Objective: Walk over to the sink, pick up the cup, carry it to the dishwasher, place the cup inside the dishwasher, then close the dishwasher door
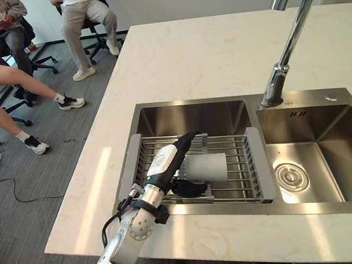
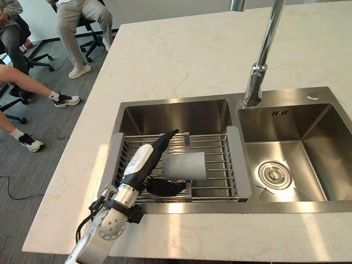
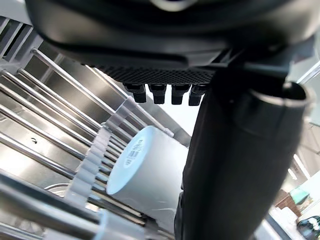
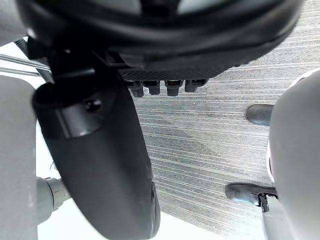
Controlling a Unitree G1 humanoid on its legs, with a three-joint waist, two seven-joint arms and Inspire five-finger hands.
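A white cup (image 1: 207, 168) lies on its side on the wire drying rack (image 1: 236, 163) across the left basin of the steel sink (image 1: 193, 114). My left hand (image 1: 166, 161) reaches over the rack from the near left and is open. Its straight fingers lie just above and left of the cup, and its thumb (image 1: 188, 187) sits low by the cup's near side. In the left wrist view the cup (image 3: 145, 175) shows just past the thumb (image 3: 235, 165), not gripped. In the right wrist view my right hand (image 4: 100, 165) hangs over grey carpet, open and holding nothing.
A tall chrome faucet (image 1: 286, 44) rises behind the divider, and the right basin (image 1: 317, 155) has a drain. The pale stone countertop (image 1: 218, 52) surrounds the sink. Seated people on office chairs (image 1: 82, 16) are at the far left on grey carpet.
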